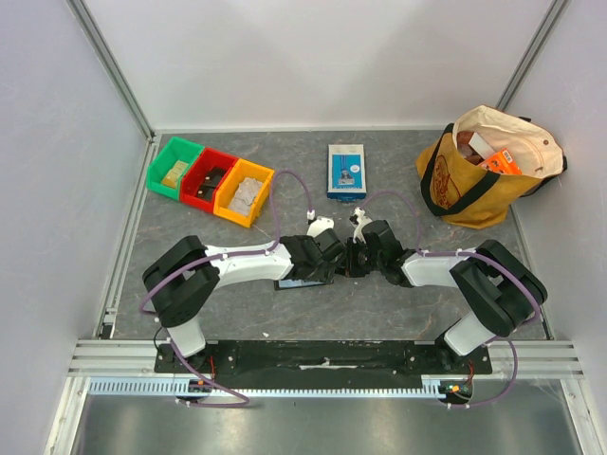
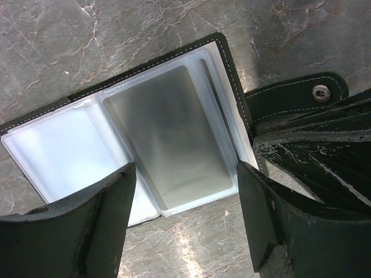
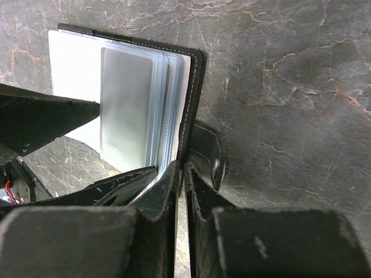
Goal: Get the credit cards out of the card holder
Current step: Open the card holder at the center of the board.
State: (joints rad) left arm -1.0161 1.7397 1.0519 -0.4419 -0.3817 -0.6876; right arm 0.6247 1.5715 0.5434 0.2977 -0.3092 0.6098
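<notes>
One card holder (image 2: 162, 127) beneath spread left pincer (image 2: 184, 169).

The card holder (image 2: 233, 72) is matt black stitched leather with glossy clear plastic sleeves (image 2: 52, 150), on a smooth, stone-veined grey counter (image 2: 116, 35).
</notes>
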